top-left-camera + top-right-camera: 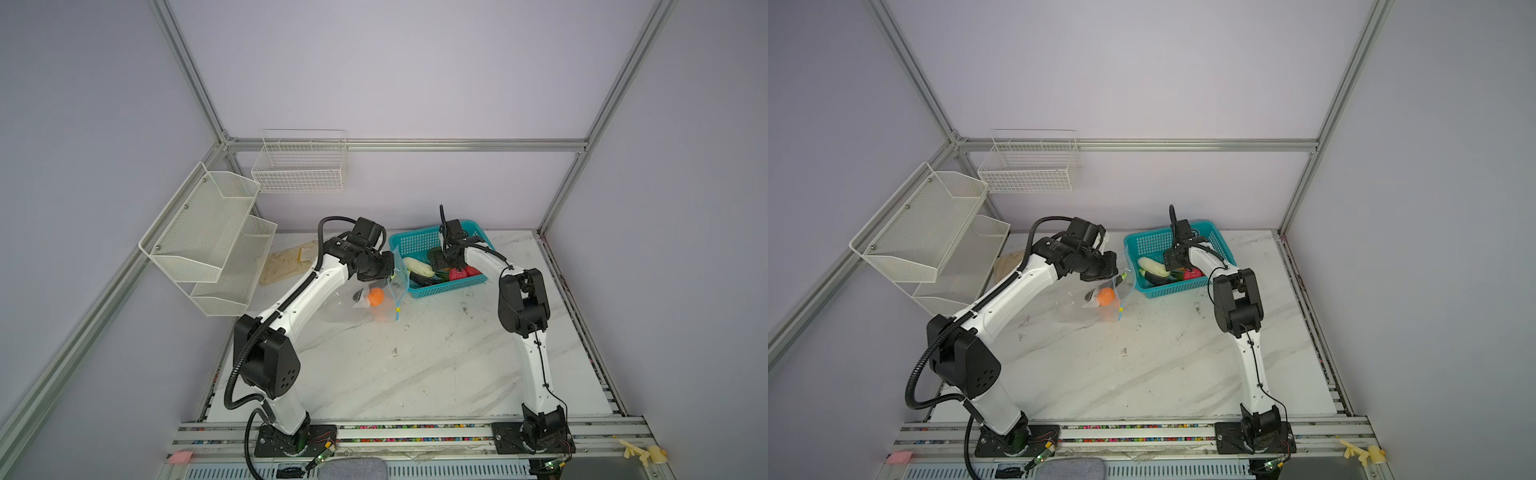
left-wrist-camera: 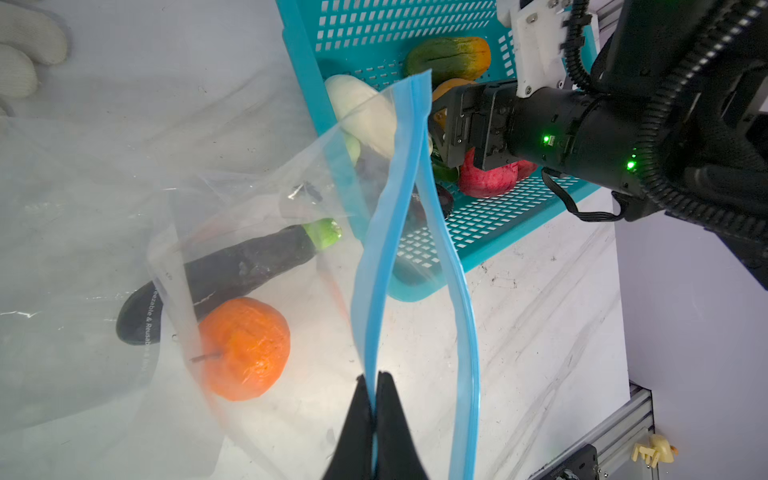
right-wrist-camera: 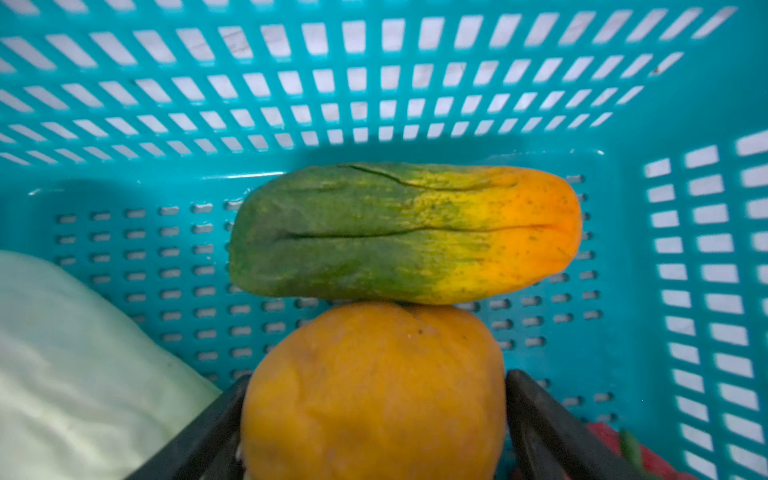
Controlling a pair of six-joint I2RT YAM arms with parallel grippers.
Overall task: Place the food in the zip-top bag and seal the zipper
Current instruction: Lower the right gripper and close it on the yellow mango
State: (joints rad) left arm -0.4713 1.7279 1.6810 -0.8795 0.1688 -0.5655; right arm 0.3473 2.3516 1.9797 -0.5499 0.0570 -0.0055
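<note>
Blue plastic is what the left tool (image 2: 375, 379) has its jaws pinched together on: one lip of the zipper (image 2: 386, 232). It holds that lip up so the zip-top bag (image 2: 249, 199) stands with its mouth parted, the other lip bowing away beside it. Inside the bag, on the bench (image 1: 415, 365), an orange (image 2: 245, 349) and a dark eggplant (image 2: 232, 270) lie touching.

The rest of the food sits in the teal basket (image 3: 374, 83): a white vegetable (image 2: 361, 112), a red-pink fruit (image 2: 490, 178), a green-to-orange papaya (image 3: 399, 232) and a yellow-orange fruit (image 3: 374, 415) touching the papaya's side.

The right tool (image 3: 379, 376) is down in the basket with its jaws spread wide, one on each side of the yellow-orange fruit. They look to be flanking it rather than squeezing, though this close view leaves contact at the pads unsure.

The coming move, as I judge it, is a grip and a carry. In both top views the bag's mouth stands just beside the basket's left wall, towards the left arm. The strip runs roughly front to back, with the yellow slider (image 1: 397, 309) at its near end. The fruit would therefore travel sideways over that wall into the gap between the lips. The right arm is the nearer one, and the left is occupied with the bag.
</note>
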